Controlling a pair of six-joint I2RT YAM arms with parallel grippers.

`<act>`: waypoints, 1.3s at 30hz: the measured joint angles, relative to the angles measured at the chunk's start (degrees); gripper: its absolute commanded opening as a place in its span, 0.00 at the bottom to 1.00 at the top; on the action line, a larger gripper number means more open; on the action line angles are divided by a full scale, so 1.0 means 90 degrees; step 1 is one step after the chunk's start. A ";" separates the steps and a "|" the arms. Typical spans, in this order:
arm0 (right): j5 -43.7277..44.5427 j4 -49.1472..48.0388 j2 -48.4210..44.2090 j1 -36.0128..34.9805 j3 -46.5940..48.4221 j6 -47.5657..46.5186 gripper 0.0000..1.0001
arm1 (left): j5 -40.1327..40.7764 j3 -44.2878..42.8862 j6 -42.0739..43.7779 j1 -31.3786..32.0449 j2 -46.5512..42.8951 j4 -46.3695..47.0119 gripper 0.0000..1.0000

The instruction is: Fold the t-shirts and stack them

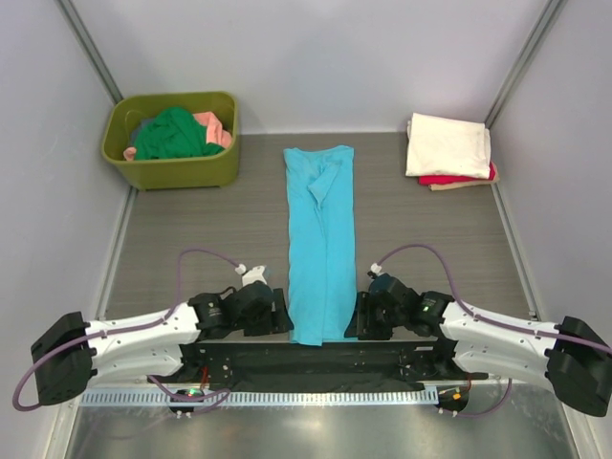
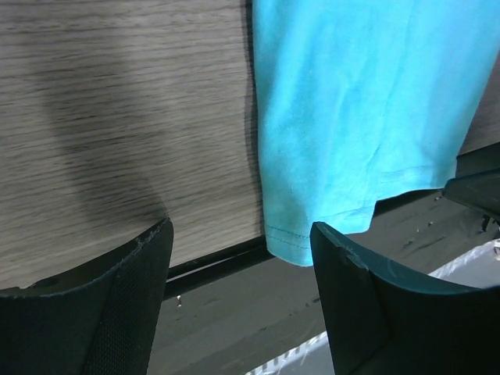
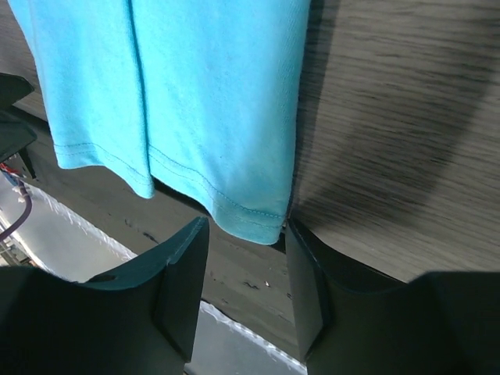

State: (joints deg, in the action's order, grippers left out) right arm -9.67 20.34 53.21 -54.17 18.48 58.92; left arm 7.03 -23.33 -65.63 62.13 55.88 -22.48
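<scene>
turquoise t-shirt point(image 1: 320, 239) lies in a long narrow strip down the middle of the table point(image 1: 191, 229), hem over the near edge.
soft, light, floppy by the look of it, so pinch the two hem corners. left gripper point(image 2: 238, 246) and right gripper point(image 3: 244, 234) are both partly open, clamping nothing. smooth wood-grain top; green tub point(image 1: 172, 172) far left, folded stack point(image 1: 448, 145) far right.

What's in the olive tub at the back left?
A dark green t-shirt fills the tub, a salmon-pink t-shirt showing at its right edge. Anything beneath them is covered.
</scene>
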 measured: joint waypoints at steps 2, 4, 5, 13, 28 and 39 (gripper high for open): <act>0.0012 -0.0012 0.0010 -0.0007 -0.0007 -0.0002 0.48 | -0.0070 0.0095 -0.0058 0.0010 -0.0056 0.0160 0.72; 0.0012 -0.0041 0.0046 -0.0010 -0.0015 0.0000 0.45 | -0.0107 0.0151 -0.0129 0.0039 -0.0053 0.0328 0.72; 0.0007 -0.0068 0.0073 -0.0012 -0.0017 0.0000 0.45 | -0.0126 0.0158 -0.0158 0.0056 -0.0039 0.0393 0.72; -0.0012 -0.0240 0.0168 -0.0012 -0.0053 -0.0010 0.39 | -0.0267 0.0155 -0.0272 0.0197 0.0483 0.0952 0.51; 0.0124 -0.0143 -0.0362 -0.0012 -0.0294 -0.0015 0.01 | -0.0345 0.0109 -0.0355 0.0345 0.0782 0.1064 0.00; 0.1008 0.0534 -0.0444 0.0058 0.1226 -0.0442 0.01 | 0.0721 -0.1984 0.0185 0.0148 0.0311 -0.1071 0.02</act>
State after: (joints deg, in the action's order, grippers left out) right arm -0.60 25.15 49.21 -53.65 29.52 54.94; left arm 13.52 -41.19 -63.96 63.46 58.67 -32.12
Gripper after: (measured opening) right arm 0.039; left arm 0.016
